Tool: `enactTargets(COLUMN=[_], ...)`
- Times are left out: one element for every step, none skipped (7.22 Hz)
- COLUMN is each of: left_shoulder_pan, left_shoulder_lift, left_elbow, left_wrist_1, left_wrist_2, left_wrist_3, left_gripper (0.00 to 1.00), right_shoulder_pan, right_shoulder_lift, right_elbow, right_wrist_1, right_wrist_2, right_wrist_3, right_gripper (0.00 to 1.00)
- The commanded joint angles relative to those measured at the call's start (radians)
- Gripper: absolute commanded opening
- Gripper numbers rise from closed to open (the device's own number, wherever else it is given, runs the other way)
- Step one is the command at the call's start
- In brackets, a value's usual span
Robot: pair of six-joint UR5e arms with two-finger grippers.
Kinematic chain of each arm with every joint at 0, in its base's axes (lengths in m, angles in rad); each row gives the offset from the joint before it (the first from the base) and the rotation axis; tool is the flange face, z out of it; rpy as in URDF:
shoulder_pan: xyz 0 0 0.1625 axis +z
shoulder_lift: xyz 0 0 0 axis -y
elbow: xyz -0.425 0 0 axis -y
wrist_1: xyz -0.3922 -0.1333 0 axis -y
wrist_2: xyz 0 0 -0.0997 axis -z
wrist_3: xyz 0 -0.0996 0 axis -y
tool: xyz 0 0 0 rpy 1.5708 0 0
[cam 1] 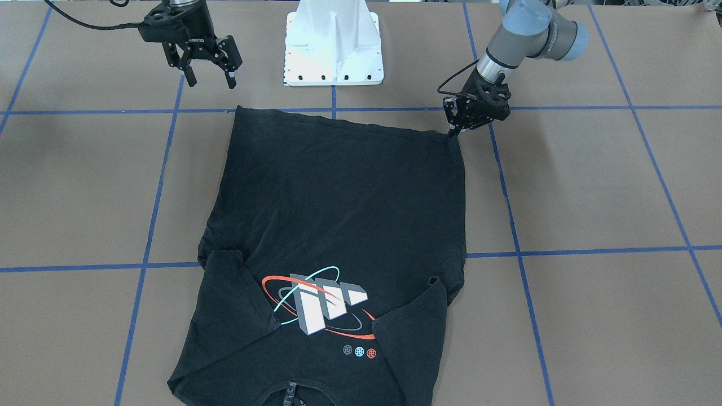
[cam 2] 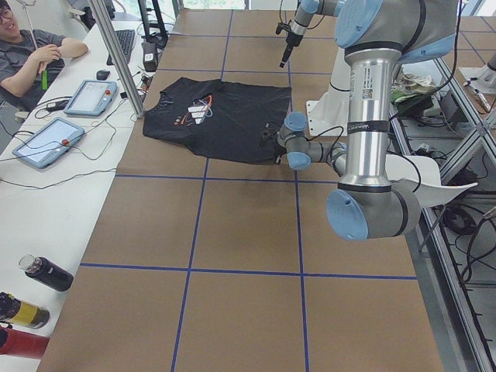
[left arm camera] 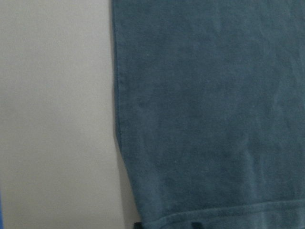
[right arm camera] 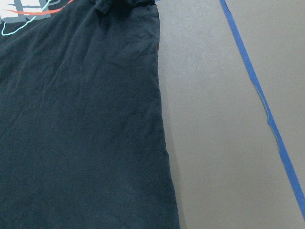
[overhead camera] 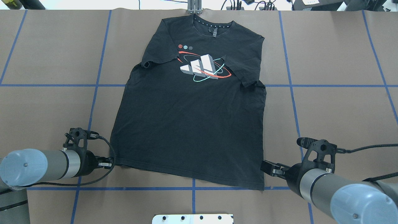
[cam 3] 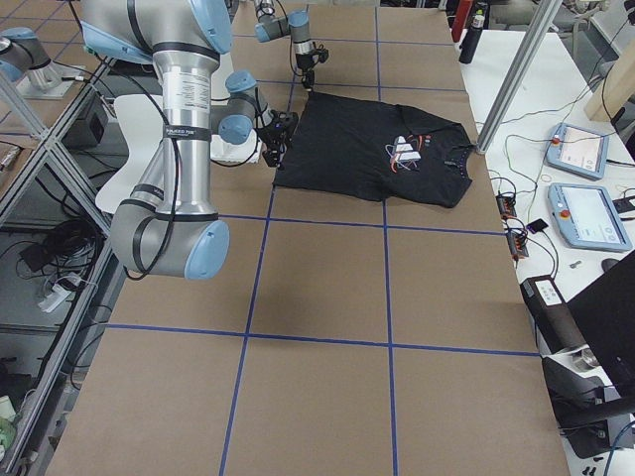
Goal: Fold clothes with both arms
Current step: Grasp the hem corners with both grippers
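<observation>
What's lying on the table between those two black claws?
The hem end of the black T-shirt stretches from the left gripper towards the right gripper. Nothing else lies there. The overhead view shows it best.

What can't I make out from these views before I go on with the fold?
1. Left end effector: whether it grips the T-shirt hem corner. The front-facing view shows it side-on; its wrist view cuts the fingertips at the bottom edge.
2. Right end effector: open, but its wrist view shows only T-shirt and table, so its line-up with the hem is unclear.
3. Collar: cut by the front-facing view's bottom edge; label too small overhead.
</observation>
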Motion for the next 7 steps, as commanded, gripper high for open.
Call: enactTargets(left_shoulder_pan=[0.0, 0.0, 0.0, 0.0, 0.0, 0.0, 0.0], left_shoulder_lift=[0.002, 0.002, 0.002, 0.003, 0.003, 0.003, 0.003], left_elbow=[-0.037, -0.037, -0.045, -0.06, -0.068, -0.065, -0.065], left_wrist_1=[0.002, 0.002, 0.002, 0.002, 0.002, 0.002, 0.002], left_wrist_2=[-0.005, -0.005, -0.005, -0.007, -0.007, -0.009, -0.01], left_wrist_3=[-0.008, -0.008, -0.008, -0.009, -0.011, -0.017, -0.018], left_gripper=[0.0, 0.0, 0.0, 0.0, 0.0, 0.0, 0.0], right_shoulder_pan=[-0.071, -0.108, -0.123, -0.128, -0.139, -0.142, -0.144], right_shoulder_lift=[0.024, 0.031, 0.08, 0.129, 0.13, 0.122, 0.119], right_elbow=[-0.08, -0.116, -0.174, -0.221, -0.238, -0.241, -0.249], right_wrist_1=[0.021, 0.024, 0.026, 0.026, 0.026, 0.024, 0.024], right_wrist_2=[-0.096, -0.146, -0.17, -0.173, -0.188, -0.193, -0.199], right_wrist_3=[0.076, 0.091, 0.093, 0.093, 0.094, 0.094, 0.093], right_gripper=[0.92, 0.84, 0.78, 0.73, 0.7, 0.68, 0.61])
